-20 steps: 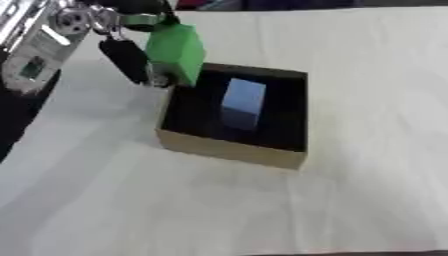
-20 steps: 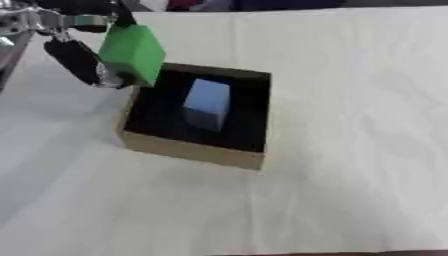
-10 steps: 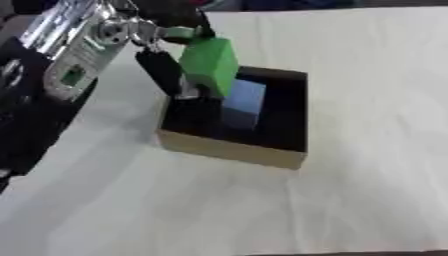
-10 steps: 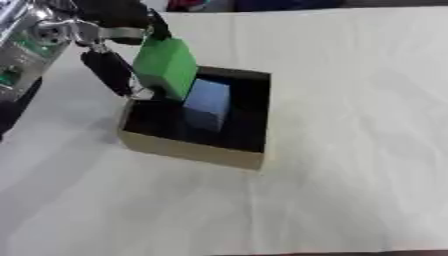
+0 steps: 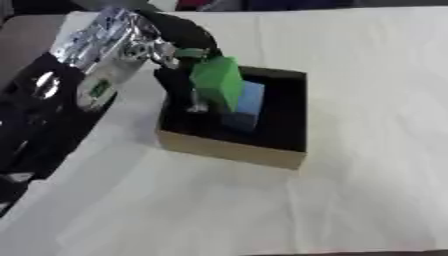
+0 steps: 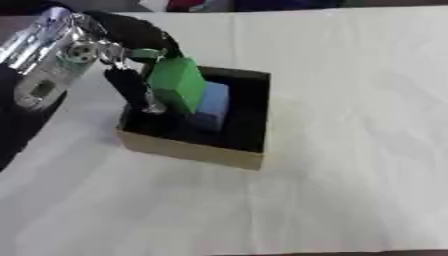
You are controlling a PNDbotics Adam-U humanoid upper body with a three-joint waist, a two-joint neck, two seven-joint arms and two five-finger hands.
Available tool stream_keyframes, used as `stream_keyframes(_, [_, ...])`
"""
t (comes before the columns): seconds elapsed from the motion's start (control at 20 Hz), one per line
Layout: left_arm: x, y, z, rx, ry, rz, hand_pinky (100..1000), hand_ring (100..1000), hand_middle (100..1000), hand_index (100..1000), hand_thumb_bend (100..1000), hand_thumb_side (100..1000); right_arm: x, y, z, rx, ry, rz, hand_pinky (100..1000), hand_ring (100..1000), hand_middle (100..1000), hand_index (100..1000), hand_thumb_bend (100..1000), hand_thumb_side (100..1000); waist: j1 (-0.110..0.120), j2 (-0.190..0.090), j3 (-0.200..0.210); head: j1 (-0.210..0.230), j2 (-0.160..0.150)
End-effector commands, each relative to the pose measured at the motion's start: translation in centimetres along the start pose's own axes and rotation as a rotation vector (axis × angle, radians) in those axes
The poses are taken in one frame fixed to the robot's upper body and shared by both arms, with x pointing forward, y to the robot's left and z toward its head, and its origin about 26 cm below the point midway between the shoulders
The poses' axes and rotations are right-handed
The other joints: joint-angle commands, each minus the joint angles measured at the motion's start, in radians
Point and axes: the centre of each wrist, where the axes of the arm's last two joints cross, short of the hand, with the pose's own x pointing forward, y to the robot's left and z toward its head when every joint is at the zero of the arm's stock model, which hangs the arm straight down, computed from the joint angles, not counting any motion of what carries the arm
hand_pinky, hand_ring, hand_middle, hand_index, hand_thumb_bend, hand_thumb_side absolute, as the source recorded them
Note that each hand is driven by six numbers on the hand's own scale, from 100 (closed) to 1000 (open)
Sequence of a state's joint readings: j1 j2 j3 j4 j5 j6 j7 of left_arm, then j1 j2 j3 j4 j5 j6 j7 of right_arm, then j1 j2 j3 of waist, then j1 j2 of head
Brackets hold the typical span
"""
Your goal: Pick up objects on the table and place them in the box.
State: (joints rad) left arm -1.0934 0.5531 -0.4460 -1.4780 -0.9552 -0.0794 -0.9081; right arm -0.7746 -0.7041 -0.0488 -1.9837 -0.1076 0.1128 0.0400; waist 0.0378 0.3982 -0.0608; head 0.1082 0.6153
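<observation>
A green block (image 5: pixel 219 82) hangs over the left part of the open box (image 5: pixel 229 150), held in my left hand (image 5: pixel 178 75), whose fingers curl round it. The box is tan outside and black inside. A blue block (image 5: pixel 244 106) lies inside it, partly behind the green block. My left arm (image 5: pixel 96 55) comes in from the upper left, black and silver. My right hand shows in neither view.
The table wears a white cloth (image 5: pixel 367 100) that runs wide to the right and in front of the box. A dark strip of table edge (image 5: pixel 26 30) shows at the upper left.
My left hand has carried the green block to the right and lower, from the box's left rim to above its inside. The camera has not shifted.
</observation>
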Motion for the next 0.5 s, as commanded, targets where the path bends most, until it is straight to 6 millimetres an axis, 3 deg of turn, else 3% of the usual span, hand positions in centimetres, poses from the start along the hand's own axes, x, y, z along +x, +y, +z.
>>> stream_keyframes(0.05, [-0.3, 0.8, 0.4, 0.018, 0.039, -0.045, 921, 897, 803, 925, 517, 658, 0.9, -0.6, -0.3, -0.007, -0.028, 0.017, 919, 881, 747, 845, 286, 555, -0.002, -0.026, 0.001, 0.002, 0.001])
stream_keyframes(0.35, [-0.1, 1.4, 0.9, 0.047, 0.065, -0.058, 931, 920, 823, 943, 661, 731, 0.8, -0.6, -0.2, -0.005, -0.023, 0.019, 919, 881, 747, 845, 285, 554, -0.002, -0.029, 0.001, 0.003, -0.001])
stream_keyframes(0.5, [0.0, 2.2, 1.7, 0.089, 0.056, -0.043, 929, 918, 822, 942, 655, 739, 0.8, -0.7, -0.2, -0.006, -0.019, 0.020, 919, 882, 746, 844, 285, 553, -0.002, -0.032, 0.003, 0.002, 0.000])
